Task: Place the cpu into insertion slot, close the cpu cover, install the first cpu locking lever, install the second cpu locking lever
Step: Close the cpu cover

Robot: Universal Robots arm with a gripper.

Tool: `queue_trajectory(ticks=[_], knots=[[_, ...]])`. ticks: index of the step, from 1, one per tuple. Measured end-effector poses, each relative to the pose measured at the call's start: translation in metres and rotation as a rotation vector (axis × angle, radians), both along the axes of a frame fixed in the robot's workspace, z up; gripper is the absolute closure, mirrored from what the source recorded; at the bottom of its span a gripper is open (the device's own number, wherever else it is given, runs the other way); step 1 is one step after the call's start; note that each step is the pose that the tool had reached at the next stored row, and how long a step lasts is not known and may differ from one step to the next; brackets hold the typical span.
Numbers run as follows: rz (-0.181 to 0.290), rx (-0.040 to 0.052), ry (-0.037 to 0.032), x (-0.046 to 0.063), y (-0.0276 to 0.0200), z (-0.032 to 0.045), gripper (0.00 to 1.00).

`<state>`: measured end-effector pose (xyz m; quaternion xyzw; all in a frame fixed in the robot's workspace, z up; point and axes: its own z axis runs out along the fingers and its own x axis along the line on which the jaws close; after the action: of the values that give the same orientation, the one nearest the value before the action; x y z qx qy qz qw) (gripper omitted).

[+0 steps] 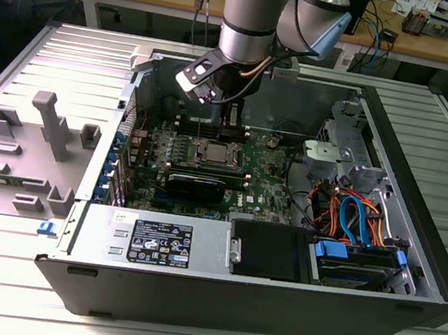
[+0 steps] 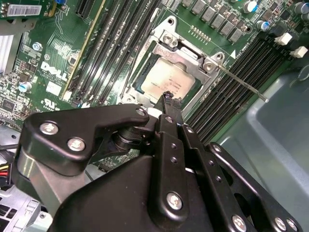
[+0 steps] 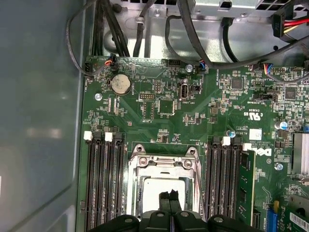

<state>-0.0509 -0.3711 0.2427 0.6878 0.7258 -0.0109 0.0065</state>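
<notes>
The cpu (image 2: pixel 161 82) lies flat in the insertion slot (image 3: pixel 133 164) on the green board, its dull silver top showing. The cpu cover (image 2: pixel 186 50) lies down around it as a silver frame, with the chip seen through its window. A thin metal locking lever (image 2: pixel 241 83) sticks out from one corner of the socket over the memory slots. My gripper (image 2: pixel 168 98) is shut with nothing between its black fingers, and its tips hang just above the cpu's edge. In the exterior view the gripper (image 1: pixel 229 125) hangs inside the open case, right behind the socket (image 1: pixel 214 151).
Long black memory slots (image 3: pixel 104 183) flank the socket on both sides, and a memory stick (image 3: pixel 246 183) stands in one. A coin battery (image 3: pixel 120 83) and black cables (image 3: pixel 188 34) lie beyond. The case's grey wall (image 3: pixel 38 121) is close. Orange and blue cables (image 1: pixel 350 213) fill the drive bay.
</notes>
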Motion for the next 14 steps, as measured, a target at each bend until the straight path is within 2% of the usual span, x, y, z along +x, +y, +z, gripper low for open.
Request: queue_trajectory(ticks=[8,12,14], knots=[[0.0,0.0001,-0.0001,-0.008,0.0,-0.0002,0.89],[0.0,0.0,-0.0002,-0.023,0.0,-0.004,0.89],[0.0,-0.0002,-0.0002,-0.023,0.0,-0.0042,0.89]])
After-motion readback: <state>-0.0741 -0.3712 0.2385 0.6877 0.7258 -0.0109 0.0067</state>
